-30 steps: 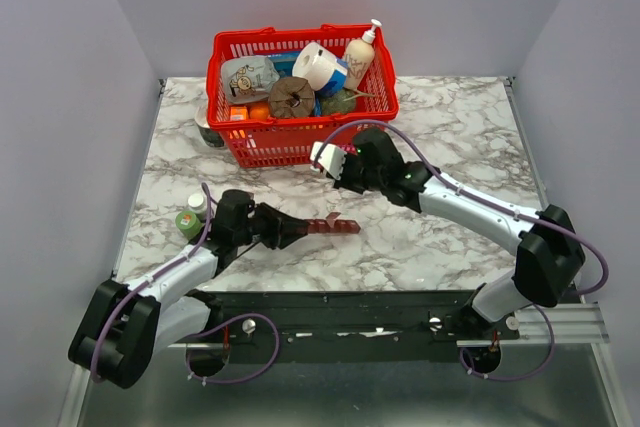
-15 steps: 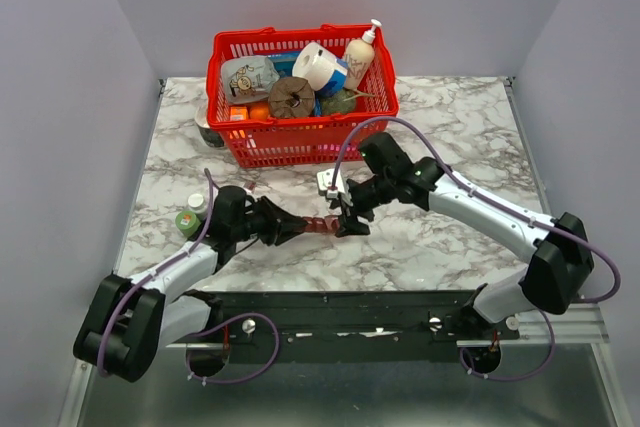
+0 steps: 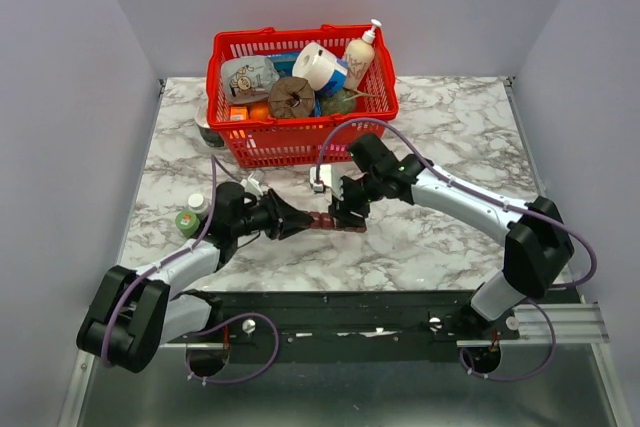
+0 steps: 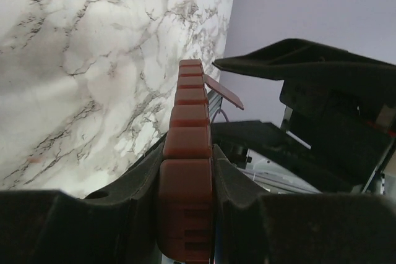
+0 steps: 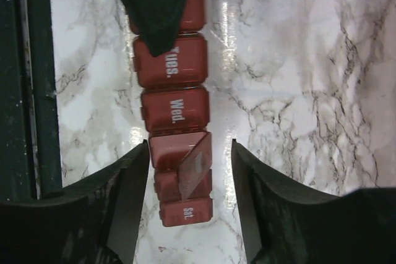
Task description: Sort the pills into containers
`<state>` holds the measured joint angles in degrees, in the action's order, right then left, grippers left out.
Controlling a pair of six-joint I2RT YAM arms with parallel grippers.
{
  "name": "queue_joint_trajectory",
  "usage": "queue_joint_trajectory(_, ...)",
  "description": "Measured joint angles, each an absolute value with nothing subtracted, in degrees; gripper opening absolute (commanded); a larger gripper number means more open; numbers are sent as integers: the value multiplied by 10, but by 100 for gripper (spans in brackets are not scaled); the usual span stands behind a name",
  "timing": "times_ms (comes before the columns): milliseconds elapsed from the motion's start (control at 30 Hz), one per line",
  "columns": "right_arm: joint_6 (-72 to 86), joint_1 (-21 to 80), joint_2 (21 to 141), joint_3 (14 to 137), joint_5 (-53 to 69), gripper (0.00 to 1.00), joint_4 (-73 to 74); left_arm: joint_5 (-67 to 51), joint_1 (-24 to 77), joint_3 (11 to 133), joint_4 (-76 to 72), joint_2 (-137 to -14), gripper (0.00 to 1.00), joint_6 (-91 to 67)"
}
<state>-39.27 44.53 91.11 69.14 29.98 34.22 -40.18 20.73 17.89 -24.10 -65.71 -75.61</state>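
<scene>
The containers (image 3: pixel 335 221) are a dark red strip of day-labelled compartments held up above the marble. My left gripper (image 3: pixel 298 220) is shut on the strip's near end (image 4: pixel 185 208). The lid (image 5: pixel 195 162) of the compartment after "Wed." stands open; the other lids look closed. My right gripper (image 5: pixel 190 153) is open and hangs over the strip's far end (image 5: pixel 173 109), one finger on each side. It shows in the top view as the right gripper (image 3: pixel 350 209). No pills can be seen in any view.
A red mesh basket (image 3: pixel 300 142) full of household goods stands at the back. A small green bottle (image 3: pixel 187 222) and a white-capped one (image 3: pixel 197 204) sit beside my left arm. A dark jar (image 3: pixel 207 130) stands left of the basket.
My right arm has swung from beside the basket down onto the strip, and its jaws have opened. The left gripper keeps its hold and has shifted slightly.
</scene>
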Motion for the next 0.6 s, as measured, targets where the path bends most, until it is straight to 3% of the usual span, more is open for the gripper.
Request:
queue_joint_trajectory(200, -368, 431, 914, 711, 274, 55, 330, -424, 207, 180, -234, -659, 0, -716)
queue_joint_trajectory(367, -359, 422, 914, 712, 260, 41, 326, -435, 207, 183, -213, -659, 0, -685)
queue_joint_trajectory(600, -354, 416, 936, 721, 236, 39, 326, -457, 207, 191, -214, -661, 0, -669)
